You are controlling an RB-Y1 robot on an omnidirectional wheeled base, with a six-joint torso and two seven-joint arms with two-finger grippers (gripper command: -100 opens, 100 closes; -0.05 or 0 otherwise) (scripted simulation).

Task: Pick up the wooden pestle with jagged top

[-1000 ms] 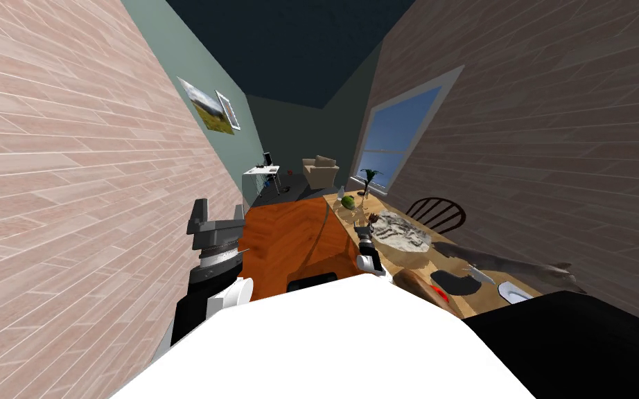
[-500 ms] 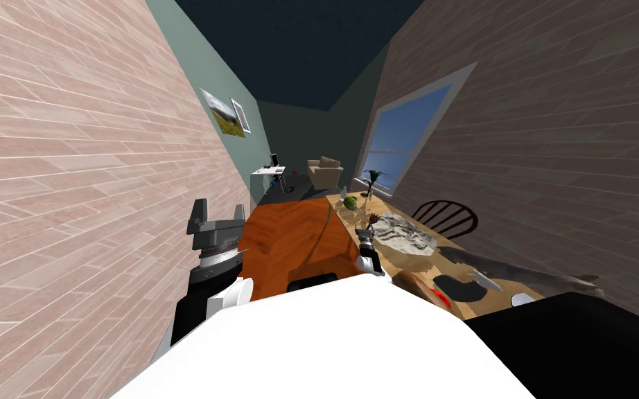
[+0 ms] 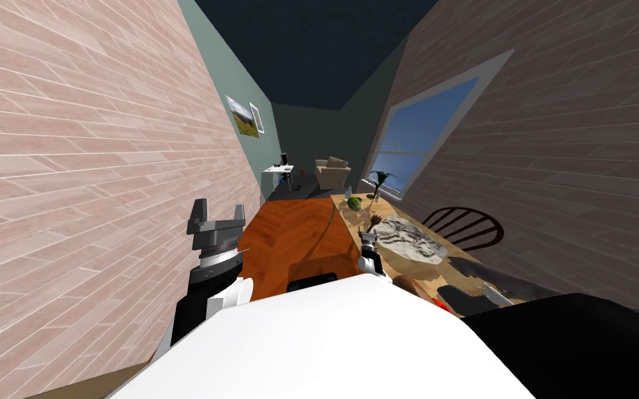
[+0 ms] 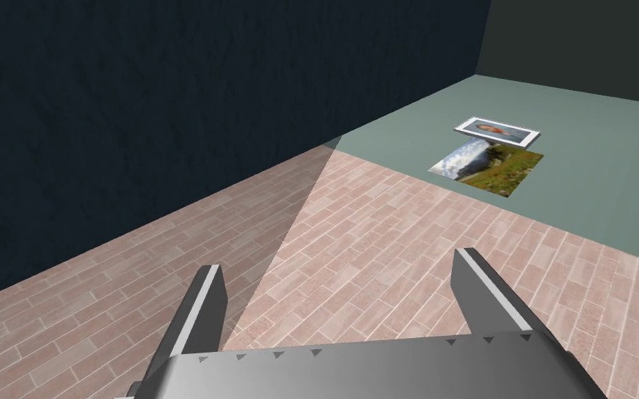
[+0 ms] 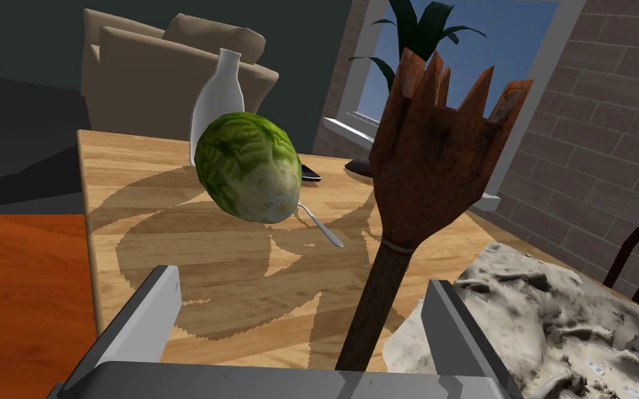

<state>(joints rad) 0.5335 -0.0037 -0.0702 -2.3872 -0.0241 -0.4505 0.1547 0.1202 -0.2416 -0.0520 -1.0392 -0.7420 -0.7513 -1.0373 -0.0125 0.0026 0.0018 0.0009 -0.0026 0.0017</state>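
Wooden table: pestle lengthwise between right tool spread fingers, jagged end outward.

Pale brick walls flank an orange wood floor. Beside the blue-lit window are a beige armchair and a dark spindle-back chair.

One pestle, one cabbage, one bottle.

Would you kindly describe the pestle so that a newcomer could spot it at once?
On the wooden table by the window, look between the open fingers of the right gripper. The pestle stands there: a reddish-brown stick flaring into jagged spikes, unlike the round green cabbage beyond.
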